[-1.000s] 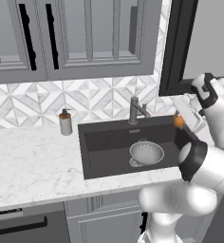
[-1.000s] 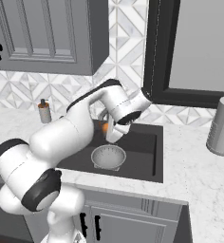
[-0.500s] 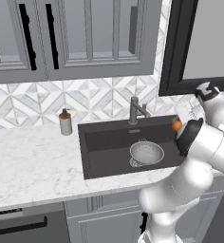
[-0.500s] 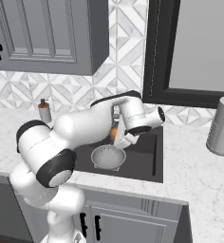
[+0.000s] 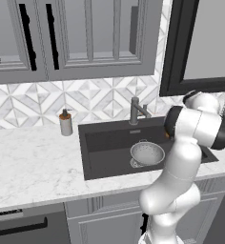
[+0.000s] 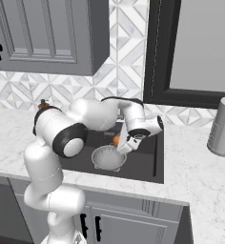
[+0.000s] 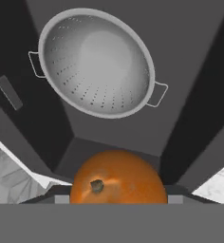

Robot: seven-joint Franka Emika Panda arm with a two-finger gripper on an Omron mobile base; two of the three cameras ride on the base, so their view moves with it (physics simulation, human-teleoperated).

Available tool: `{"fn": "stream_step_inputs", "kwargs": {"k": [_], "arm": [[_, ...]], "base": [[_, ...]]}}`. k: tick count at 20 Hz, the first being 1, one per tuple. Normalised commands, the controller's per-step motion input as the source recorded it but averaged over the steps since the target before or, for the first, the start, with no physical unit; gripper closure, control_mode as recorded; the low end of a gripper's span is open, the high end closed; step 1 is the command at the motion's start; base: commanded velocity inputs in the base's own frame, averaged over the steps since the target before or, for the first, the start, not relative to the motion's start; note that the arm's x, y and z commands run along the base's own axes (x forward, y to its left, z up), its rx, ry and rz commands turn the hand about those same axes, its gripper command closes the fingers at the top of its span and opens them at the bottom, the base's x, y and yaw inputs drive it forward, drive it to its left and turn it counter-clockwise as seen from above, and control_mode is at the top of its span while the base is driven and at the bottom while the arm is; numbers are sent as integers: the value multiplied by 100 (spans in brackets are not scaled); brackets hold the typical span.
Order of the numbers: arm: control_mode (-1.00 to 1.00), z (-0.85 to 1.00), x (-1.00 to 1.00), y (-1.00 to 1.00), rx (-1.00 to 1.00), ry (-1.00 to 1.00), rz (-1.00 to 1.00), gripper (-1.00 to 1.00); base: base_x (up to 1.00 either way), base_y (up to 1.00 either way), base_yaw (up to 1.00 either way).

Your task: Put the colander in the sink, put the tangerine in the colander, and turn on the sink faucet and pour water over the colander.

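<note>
Now gripper [image 6: 120,141] with tangerine [image 7: 118,178] above colander [image 7: 97,62] in sink [image 5: 105,162]

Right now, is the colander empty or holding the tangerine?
Empty: the colander shows a bare bowl; the tangerine sits in the gripper above it.

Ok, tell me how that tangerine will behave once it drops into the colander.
Round and smooth, the tangerine will probably roll down the colander's curved wall and settle near the bottom. It looks small and light, so the colander likely stays upright in the sink.
</note>
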Motion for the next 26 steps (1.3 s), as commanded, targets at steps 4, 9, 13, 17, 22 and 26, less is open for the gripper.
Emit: {"fn": "stream_step_inputs", "kwargs": {"k": [4, 9, 13, 17, 22, 26], "arm": [[-100, -45, 19, 11, 0, 3, 0, 100], [-100, -33, 1, 24, -2, 8, 0, 100], [-100, -23, 1, 33, -2, 10, 0, 100], [-100, -17, 10, 6, 0, 6, 0, 100], [-100, -25, 0, 14, 0, 0, 0, 100], [-100, -38, 0, 31, -1, 0, 0, 100]], "base": [[0, 0, 0], [0, 0, 0], [0, 0, 0], [0, 0, 0], [0, 0, 0], [0, 0, 0]]}}
